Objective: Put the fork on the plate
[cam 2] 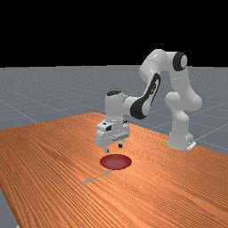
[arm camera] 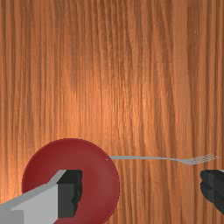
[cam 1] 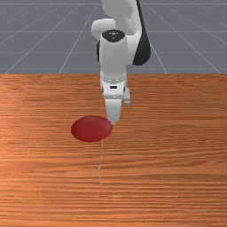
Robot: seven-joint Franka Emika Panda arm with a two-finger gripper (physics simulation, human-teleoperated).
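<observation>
On the table (arm camera: 131, 78) lies a slender grey fork (arm camera: 188, 161).

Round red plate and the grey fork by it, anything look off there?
The thin grey fork lies with its handle end at the rim of the round red plate, possibly tucked under it, which looks slightly odd. Nothing looks spilled or broken.

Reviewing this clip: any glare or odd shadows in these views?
Wrist view: a soft bright glow on the table, near the plate; front view: fairly even light, the fork a faint pale line; far view: no clear cast shadow around the plate.
</observation>
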